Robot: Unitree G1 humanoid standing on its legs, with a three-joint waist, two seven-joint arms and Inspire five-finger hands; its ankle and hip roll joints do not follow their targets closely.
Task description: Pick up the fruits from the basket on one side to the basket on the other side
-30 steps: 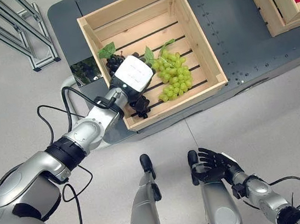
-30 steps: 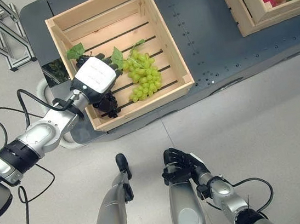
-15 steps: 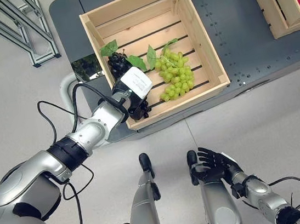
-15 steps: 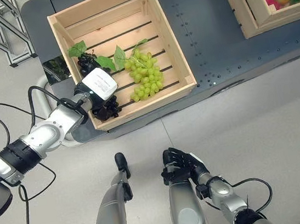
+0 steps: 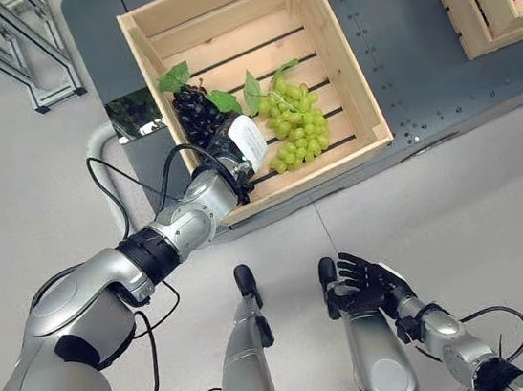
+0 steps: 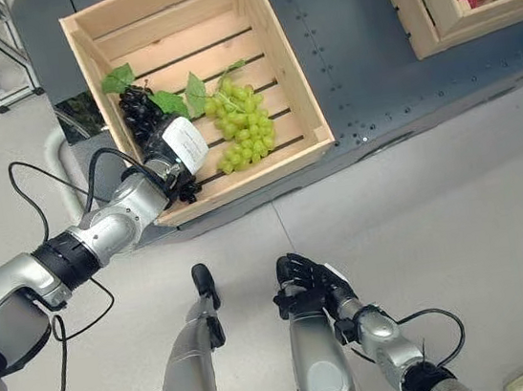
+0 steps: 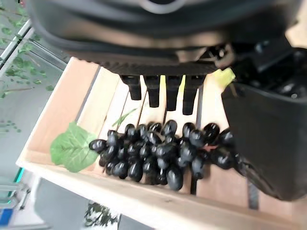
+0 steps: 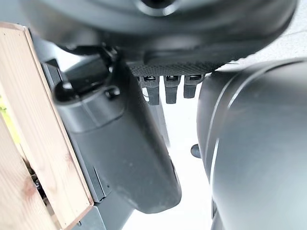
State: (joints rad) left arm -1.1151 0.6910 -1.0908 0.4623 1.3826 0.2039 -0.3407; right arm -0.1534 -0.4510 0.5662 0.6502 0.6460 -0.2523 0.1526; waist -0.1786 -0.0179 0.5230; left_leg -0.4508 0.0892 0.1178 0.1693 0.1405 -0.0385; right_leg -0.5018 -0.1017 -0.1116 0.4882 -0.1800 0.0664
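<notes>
- Fingers [image 7: 156,91] of the left hand [image 5: 236,151] reach straight out above the black grape bunch [image 5: 195,115]; in its wrist view they are uncurled and the fingertips stop short of the grapes, with nothing in their grasp.
- Left hand sits at the near left corner of the slatted wooden crate [image 5: 341,69], its white-covered back turned up, just beside the near end of the black bunch.
- Black grape bunch lies on the crate floor along the left wall, with a green leaf [image 5: 172,76] at its far end.
- Green grape bunch [image 5: 296,128] lies to the right of the black one in the same crate, near the middle of the slats, with leaves at its far end.
- Crate stands on a dark grey platform [image 5: 416,50].
- Second wooden crate [image 5: 477,3] stands at the far right of the platform, well apart from the first, holding red and yellow fruit among green leaves.
- Right hand [image 5: 365,283] hangs low, clear of both crates, fingers relaxed and spread, holding nothing.
</notes>
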